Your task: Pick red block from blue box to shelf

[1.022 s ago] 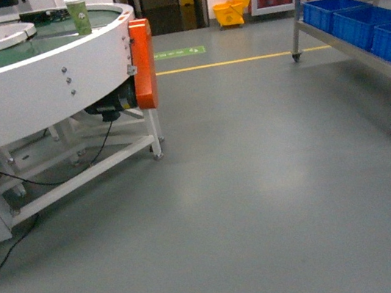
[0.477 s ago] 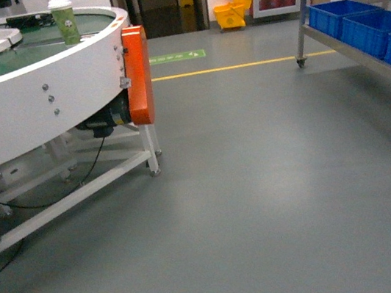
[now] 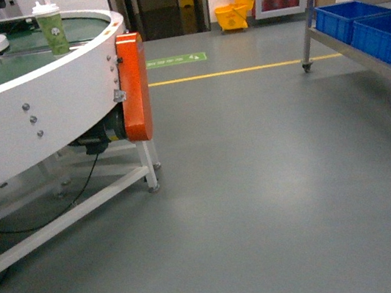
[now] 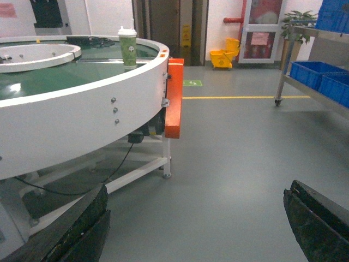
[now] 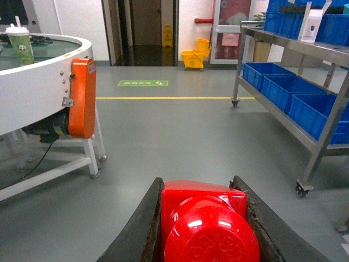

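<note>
A grey workshop floor point(image 3: 260, 181) with a yellow line fills the frames, the shelf point(image 5: 305, 82) of blue crates at right, while the right claw point(image 5: 204, 224) pinches the red block point(image 5: 207, 218) and the left claw point(image 4: 196, 229) is spread wide.

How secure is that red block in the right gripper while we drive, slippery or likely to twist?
The red block looks glossy, so probably somewhat slippery. It seems rigid plastic, unlikely to deform. Right gripper fingers flank both flat sides, so twisting seems unlikely.
</note>
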{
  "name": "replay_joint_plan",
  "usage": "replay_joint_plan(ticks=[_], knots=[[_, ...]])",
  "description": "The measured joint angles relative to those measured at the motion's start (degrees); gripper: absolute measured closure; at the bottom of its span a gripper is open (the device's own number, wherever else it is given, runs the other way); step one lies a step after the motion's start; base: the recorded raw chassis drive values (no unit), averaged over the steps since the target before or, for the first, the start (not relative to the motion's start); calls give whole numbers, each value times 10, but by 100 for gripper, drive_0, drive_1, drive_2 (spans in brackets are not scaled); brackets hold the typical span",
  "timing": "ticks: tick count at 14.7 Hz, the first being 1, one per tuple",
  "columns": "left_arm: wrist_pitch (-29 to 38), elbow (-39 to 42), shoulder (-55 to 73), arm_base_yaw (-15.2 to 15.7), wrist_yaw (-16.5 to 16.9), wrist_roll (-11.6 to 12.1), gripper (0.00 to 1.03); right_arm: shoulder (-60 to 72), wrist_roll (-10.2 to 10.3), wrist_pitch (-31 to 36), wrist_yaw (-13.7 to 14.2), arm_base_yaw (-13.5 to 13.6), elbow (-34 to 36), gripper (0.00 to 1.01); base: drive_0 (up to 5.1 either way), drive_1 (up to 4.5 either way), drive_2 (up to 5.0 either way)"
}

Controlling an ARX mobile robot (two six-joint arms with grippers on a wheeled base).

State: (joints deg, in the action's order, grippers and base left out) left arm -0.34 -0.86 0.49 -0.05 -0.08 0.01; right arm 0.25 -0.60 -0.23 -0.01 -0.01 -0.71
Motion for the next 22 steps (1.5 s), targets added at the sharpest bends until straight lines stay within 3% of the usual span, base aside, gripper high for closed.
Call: replay_joint_plan(ticks=[13, 22], knots=[[2, 0, 0, 0, 0, 0, 5, 0, 0, 0, 0, 0, 0, 73, 3, 430, -424], [1, 0, 0, 0, 0, 0, 5, 0, 0, -1, 0, 0, 0, 73, -154, -154, -154]])
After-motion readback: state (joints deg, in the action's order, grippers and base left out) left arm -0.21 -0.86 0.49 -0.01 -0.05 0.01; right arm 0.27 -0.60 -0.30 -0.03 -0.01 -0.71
